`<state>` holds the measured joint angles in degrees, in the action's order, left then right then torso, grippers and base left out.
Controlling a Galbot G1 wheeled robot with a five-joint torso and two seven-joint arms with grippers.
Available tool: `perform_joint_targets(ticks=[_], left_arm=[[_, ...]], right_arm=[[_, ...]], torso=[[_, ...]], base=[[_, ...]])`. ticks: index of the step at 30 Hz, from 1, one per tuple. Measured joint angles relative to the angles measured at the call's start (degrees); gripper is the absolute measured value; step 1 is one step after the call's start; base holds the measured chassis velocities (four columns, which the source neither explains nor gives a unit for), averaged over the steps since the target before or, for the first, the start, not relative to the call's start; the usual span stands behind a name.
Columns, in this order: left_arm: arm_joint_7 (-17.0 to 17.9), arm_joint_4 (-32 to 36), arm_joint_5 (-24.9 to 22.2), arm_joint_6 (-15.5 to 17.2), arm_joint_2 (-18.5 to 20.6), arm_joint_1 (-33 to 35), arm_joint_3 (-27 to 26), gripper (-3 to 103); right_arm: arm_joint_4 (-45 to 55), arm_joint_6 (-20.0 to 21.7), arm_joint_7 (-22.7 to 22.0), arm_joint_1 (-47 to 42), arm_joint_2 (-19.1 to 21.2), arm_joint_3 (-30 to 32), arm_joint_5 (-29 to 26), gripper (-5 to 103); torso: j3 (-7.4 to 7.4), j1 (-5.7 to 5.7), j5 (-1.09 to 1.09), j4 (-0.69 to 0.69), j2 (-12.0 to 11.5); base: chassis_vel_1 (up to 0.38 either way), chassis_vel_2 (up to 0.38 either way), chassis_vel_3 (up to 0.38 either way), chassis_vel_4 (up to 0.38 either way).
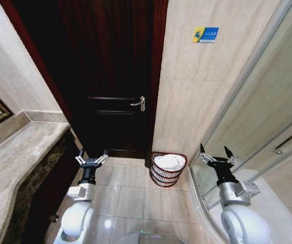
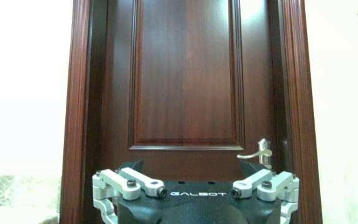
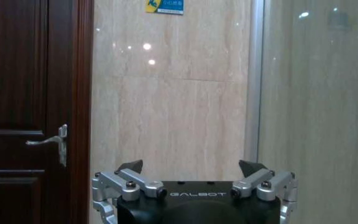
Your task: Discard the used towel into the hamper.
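Between the two black-and-silver claws, left gripper and right gripper, stands a dark reddish-brown ribbed wicker hamper holding a white crumpled towel. Beyond the left claw is a deep mahogany panelled wooden door. Above the right claw, a blue-and-yellow rectangular sticker marks the veined beige marble wall.

Both arms are raised forward; the left gripper spreads its fingers wide; the right gripper likewise.
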<state>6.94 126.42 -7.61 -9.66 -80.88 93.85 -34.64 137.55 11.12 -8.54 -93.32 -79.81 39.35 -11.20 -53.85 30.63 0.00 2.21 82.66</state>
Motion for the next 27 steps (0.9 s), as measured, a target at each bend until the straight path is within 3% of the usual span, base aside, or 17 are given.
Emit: perform_joint_targets(ticks=[27], left_arm=[[-0.1, 1.2, -1.6, -0.3, 1.5, -0.3, -0.3, 100]], right_arm=[[2.0, 3.4, -1.0, -2.1, -1.2, -0.8, 2.1, 100]], torso=[[0.1, -0.08, 0.0, 0.0, -0.2]], base=[[0.01, 0.009, -0.008, -0.012]])
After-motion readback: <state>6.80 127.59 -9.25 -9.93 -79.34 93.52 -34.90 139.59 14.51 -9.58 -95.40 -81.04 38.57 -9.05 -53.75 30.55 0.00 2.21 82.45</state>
